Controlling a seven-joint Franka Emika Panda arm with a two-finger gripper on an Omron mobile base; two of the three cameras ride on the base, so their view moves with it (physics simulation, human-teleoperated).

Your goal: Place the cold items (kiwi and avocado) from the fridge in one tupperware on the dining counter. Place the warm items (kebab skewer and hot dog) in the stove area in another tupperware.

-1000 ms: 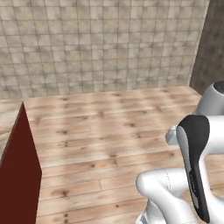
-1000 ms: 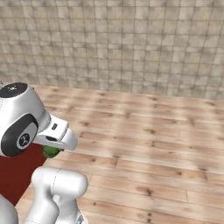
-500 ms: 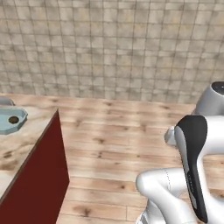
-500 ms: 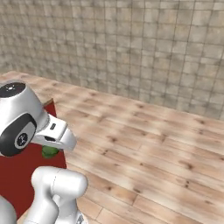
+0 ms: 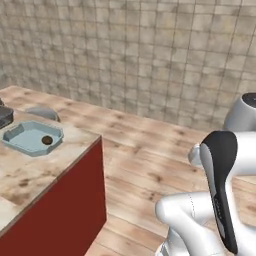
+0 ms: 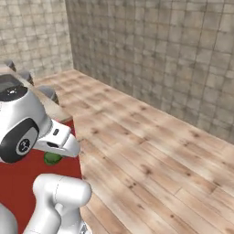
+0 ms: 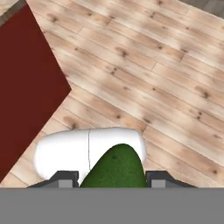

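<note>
While the white arm rides tucked over its base, the gripper (image 7: 113,181) carries a dark green, rounded avocado (image 7: 116,168), its two dark finger tips pinching the fruit from either side with the narrow end pointing away from the hand; a sliver of the same green peeks out below the wrist in the right base view (image 6: 52,158). What matters for the coming move is the pale blue, eight-sided plastic tupperware (image 5: 32,137) sitting on the light stone-topped dining counter (image 5: 30,175) with dark red side panels. That container lies ahead and to the left of the arm, well apart from the hand and higher than the fruit hangs now, so I judge the base must close in on the counter and the arm must lift and reach leftward over its edge before letting go. Inside the tupperware a small brown round thing (image 5: 46,140), likely the kiwi, rests toward the right side, leaving room beside it. Just beyond the tupperware a grey rounded shape (image 5: 42,113) shows, too unclear to name. Between hand and counter lies bare wooden plank floor (image 5: 150,160); the counter's own near edge and red wall (image 7: 26,83) are the only obstacle.
</note>
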